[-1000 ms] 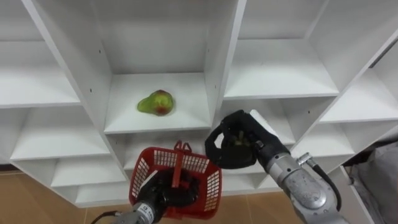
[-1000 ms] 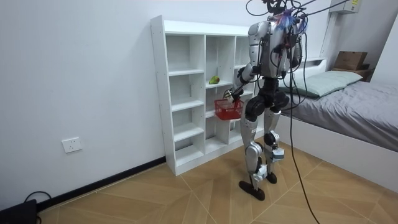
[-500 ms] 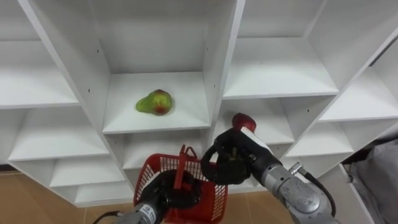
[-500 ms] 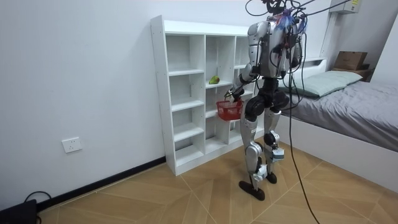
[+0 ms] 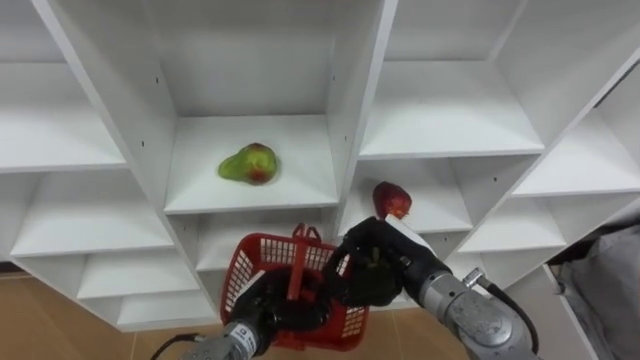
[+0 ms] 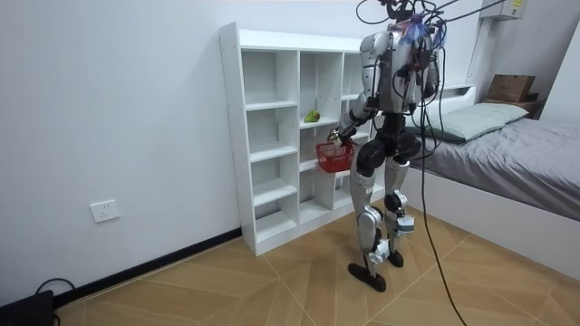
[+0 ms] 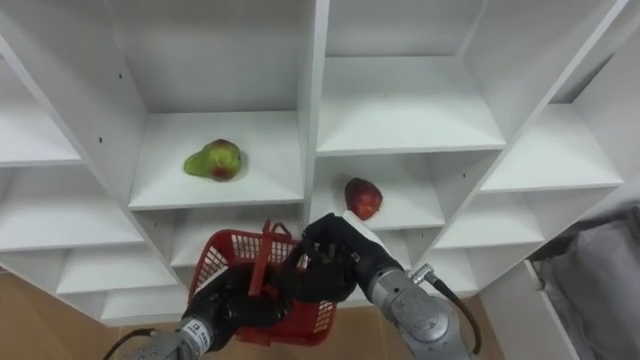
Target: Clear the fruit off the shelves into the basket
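Observation:
A green-and-red pear (image 5: 250, 164) lies on a middle shelf of the white closet (image 5: 345, 110). A red apple (image 5: 391, 200) sits in the compartment to its right, one shelf lower. My left hand (image 5: 258, 315) is shut on the handle of a red basket (image 5: 262, 268), held in front of the lower shelves. My right hand (image 5: 368, 272) hangs at the basket's right rim, just below the apple, with its fingers curled. I see a dark fruit in it. In the room view I stand facing the closet with the basket (image 6: 333, 158) at waist height.
The closet's other compartments around the fruit hold nothing. A vertical divider (image 5: 352, 90) separates the pear's compartment from the apple's. A bed (image 6: 507, 145) stands at the room view's right, behind me. Wooden floor (image 6: 272, 281) lies open at the room view's left.
My right hand has come down from in front of the apple's compartment to the basket's rim, uncovering the apple. The basket has shifted slightly right, toward that hand.

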